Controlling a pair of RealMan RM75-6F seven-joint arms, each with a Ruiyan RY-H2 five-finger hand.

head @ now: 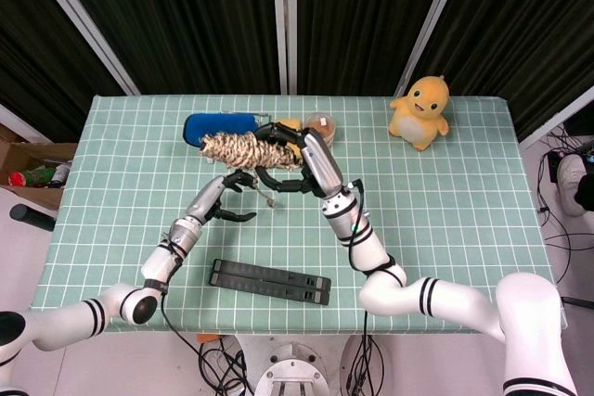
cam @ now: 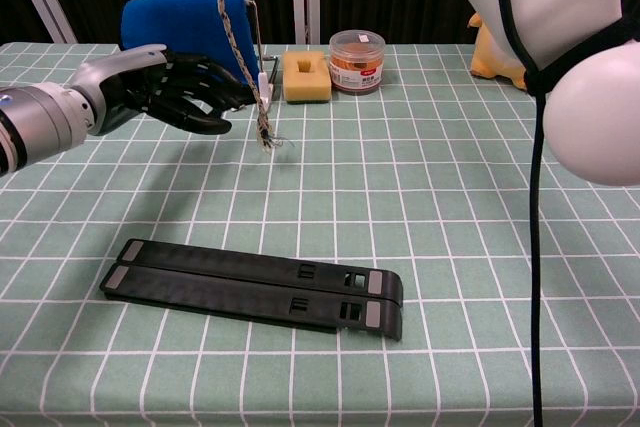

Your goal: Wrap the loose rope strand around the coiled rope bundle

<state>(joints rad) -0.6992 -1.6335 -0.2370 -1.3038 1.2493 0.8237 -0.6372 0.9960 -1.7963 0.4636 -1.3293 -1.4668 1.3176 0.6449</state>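
My right hand [head: 290, 157] grips the coiled rope bundle [head: 234, 148], a beige and brown coil held level above the far middle of the table. From the bundle a loose strand [cam: 240, 47] hangs down, and its frayed end [cam: 268, 137] sits just above the cloth. A white bit of the blue case shows behind the strand near its end. My left hand [cam: 175, 92] reaches in from the left, fingers apart, their tips right at the strand. I cannot make out a firm pinch. In the head view the left hand [head: 230, 197] sits just below the bundle.
A blue case [head: 215, 124] lies behind the bundle. A yellow sponge block [cam: 305, 75] and a clear-lidded jar [cam: 357, 49] stand at the back middle, a yellow plush duck [head: 422, 113] at the back right. Two black strips [cam: 255, 287] lie near the front edge.
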